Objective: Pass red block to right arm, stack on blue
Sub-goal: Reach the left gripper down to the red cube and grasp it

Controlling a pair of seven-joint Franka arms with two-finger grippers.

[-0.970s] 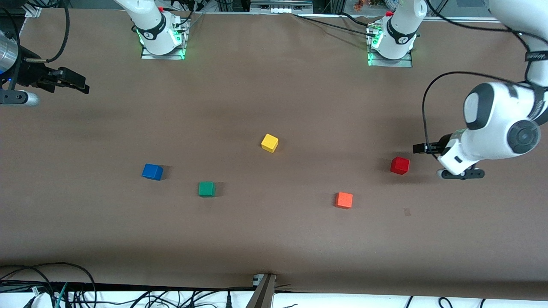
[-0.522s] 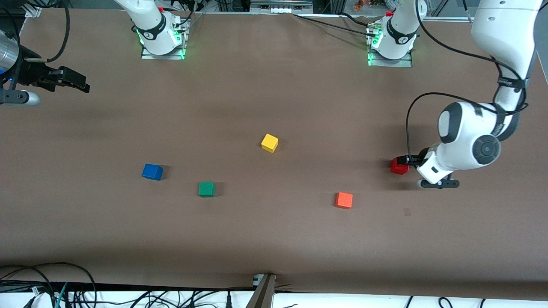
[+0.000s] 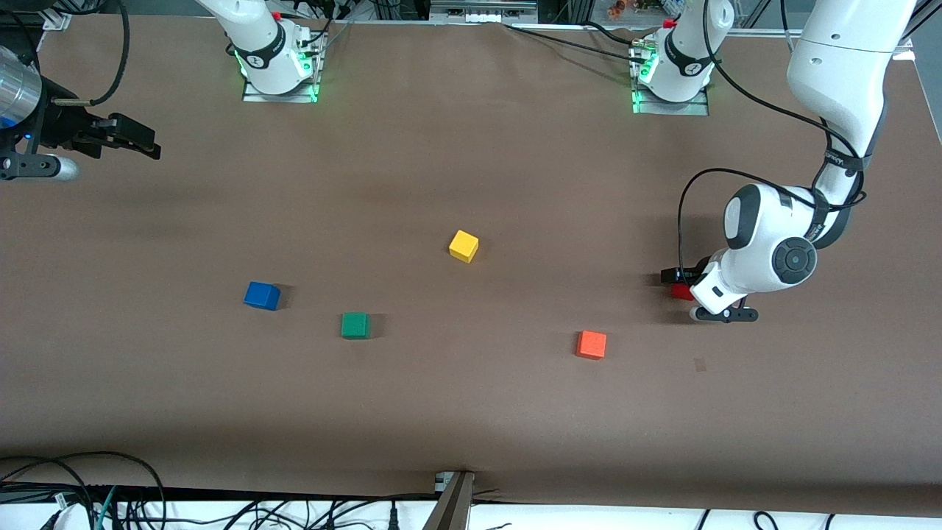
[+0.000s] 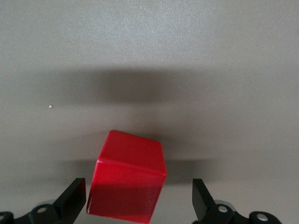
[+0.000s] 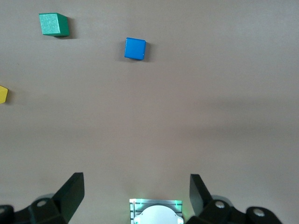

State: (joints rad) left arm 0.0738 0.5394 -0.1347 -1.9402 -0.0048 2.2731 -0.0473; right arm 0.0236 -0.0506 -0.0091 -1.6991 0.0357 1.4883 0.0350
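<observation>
- Brown cloth surface [image 3: 471, 412], matte, carrying five small coloured cubes well apart from one another.
- Right hand [image 3: 140, 142]: slim black fingers, parted with nothing between them in the right wrist view [image 5: 135, 196]; it hangs over the right arm's end of the surface and waits.
- Blue block [image 3: 262, 295]: small blue cube toward the right arm's end, flat on the surface, top face bare; also seen in the right wrist view [image 5: 135, 49].
- Green block [image 3: 355, 324]: beside the blue block, slightly nearer the front camera.
- Yellow block [image 3: 464, 246]: mid-surface, farther from the front camera than the green block.
- Orange block [image 3: 592, 344]: nearer the front camera than the red block, toward the left arm's end.
- Red block [image 3: 681, 291]: small pure-red cube resting on the surface at the left arm's end, mostly hidden under the wrist in the front view; in the left wrist view [image 4: 127, 177] it sits turned at an angle, glossy, one face shaded.
- Left hand [image 3: 678, 280]: low over the red block, fingers [image 4: 74, 198] spread apart on either side of it, not touching.
- Step in hand, as judged: first pickup, hand positioned but grasp not yet made.
- Next move calls for: settling a little lower and closing squarely on the block, allowing for its skew, then lifting toward mid-surface for the handover.
</observation>
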